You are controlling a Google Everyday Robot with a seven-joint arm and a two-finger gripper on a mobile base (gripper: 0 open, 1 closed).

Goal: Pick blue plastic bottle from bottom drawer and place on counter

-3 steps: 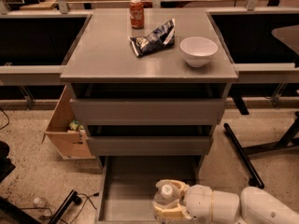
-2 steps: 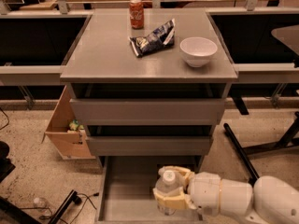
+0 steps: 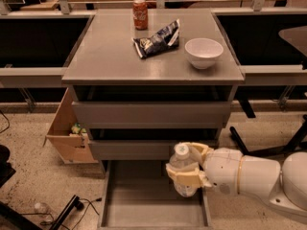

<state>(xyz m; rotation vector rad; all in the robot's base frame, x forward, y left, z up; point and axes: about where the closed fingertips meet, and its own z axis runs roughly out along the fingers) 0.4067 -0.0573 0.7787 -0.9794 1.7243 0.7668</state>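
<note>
My gripper (image 3: 188, 169) reaches in from the lower right and is shut on the blue plastic bottle (image 3: 182, 167), a clear bottle with a white cap. It holds the bottle upright above the right side of the open bottom drawer (image 3: 153, 200), level with the front of the middle drawer. The drawer's grey floor is bare. The counter (image 3: 115, 56) is the grey cabinet top above. It carries a red soda can (image 3: 140, 14), a chip bag (image 3: 158, 40) and a white bowl (image 3: 204, 52).
One closed grey drawer front lies between the bottle and the counter. A cardboard box (image 3: 67, 133) stands at the cabinet's left. A black stand's legs (image 3: 268, 145) are on the floor at the right. Cables lie at the lower left.
My gripper has lifted the bottle up out of the bottom drawer, from near the drawer's floor to the height of the middle drawer's front.
</note>
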